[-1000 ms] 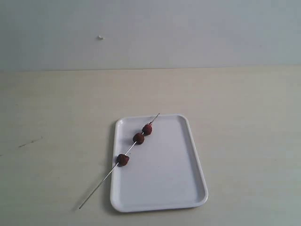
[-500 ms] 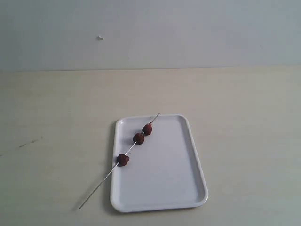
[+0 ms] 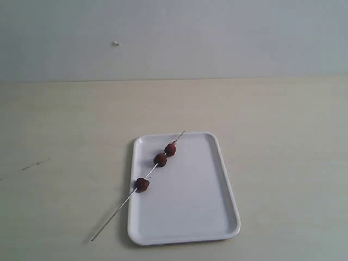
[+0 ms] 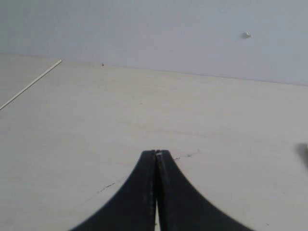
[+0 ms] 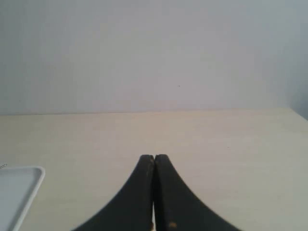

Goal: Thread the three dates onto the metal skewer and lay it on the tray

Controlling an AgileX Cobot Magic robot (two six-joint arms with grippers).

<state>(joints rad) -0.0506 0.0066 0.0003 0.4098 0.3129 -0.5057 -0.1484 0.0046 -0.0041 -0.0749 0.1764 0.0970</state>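
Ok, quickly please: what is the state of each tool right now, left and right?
Left tool: closed, holding nothing.
Right tool: closed, holding nothing.

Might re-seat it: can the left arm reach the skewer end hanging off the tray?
Probably yes. The thin silver metal skewer pokes its bare end past the white rectangular plastic tray leftward, over bare table, nothing beside it. The left tool is shut.
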